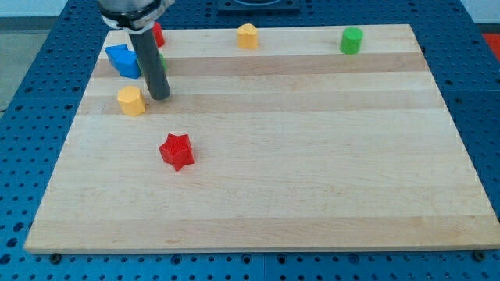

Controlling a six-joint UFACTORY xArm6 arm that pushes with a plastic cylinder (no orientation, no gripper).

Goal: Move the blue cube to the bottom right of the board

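The blue block (123, 61) lies near the board's top left corner; its shape looks irregular, partly hidden by the rod. My tip (159, 96) rests on the board just below and right of the blue block, and right of a yellow block (131, 101). A red block (157, 33) and a green block (162, 61) sit behind the rod, mostly hidden.
A red star (176, 151) lies at the left-centre of the wooden board (312, 172). A yellow block (248, 36) sits at the top edge, centre. A green cylinder (352, 40) sits at the top right. A blue perforated table surrounds the board.
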